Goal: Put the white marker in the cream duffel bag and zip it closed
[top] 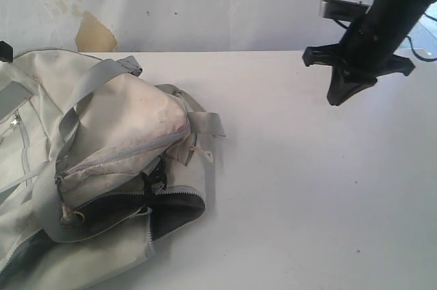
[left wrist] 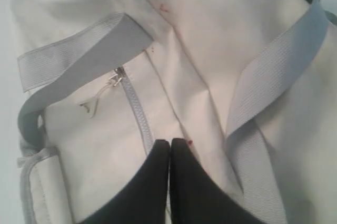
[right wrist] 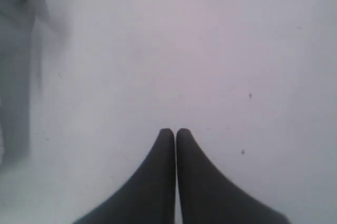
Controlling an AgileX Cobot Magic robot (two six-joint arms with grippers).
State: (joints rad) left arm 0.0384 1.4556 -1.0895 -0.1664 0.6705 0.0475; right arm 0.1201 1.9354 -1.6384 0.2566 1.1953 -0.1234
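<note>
The cream duffel bag [top: 116, 140] lies at the left of the white table, its end compartment unzipped and showing dark lining [top: 160, 209]. The white marker is not in view. My left gripper [left wrist: 169, 143] is shut with nothing in it, hovering over the bag's cream fabric [left wrist: 210, 50] beside a grey zipper [left wrist: 136, 110] with its pull [left wrist: 113, 80]. Only a small part of it shows at the left edge of the exterior view. My right gripper [top: 336, 101] hangs above the table at the back right; in its wrist view it [right wrist: 175, 132] is shut and empty over bare table.
Grey webbing straps [top: 75, 109] loop over the bag, with one strap end [top: 212, 126] lying on the table [top: 307, 187]. A stained white wall [top: 205, 3] stands behind. The bag's blurred edge [right wrist: 16, 66] shows in the right wrist view.
</note>
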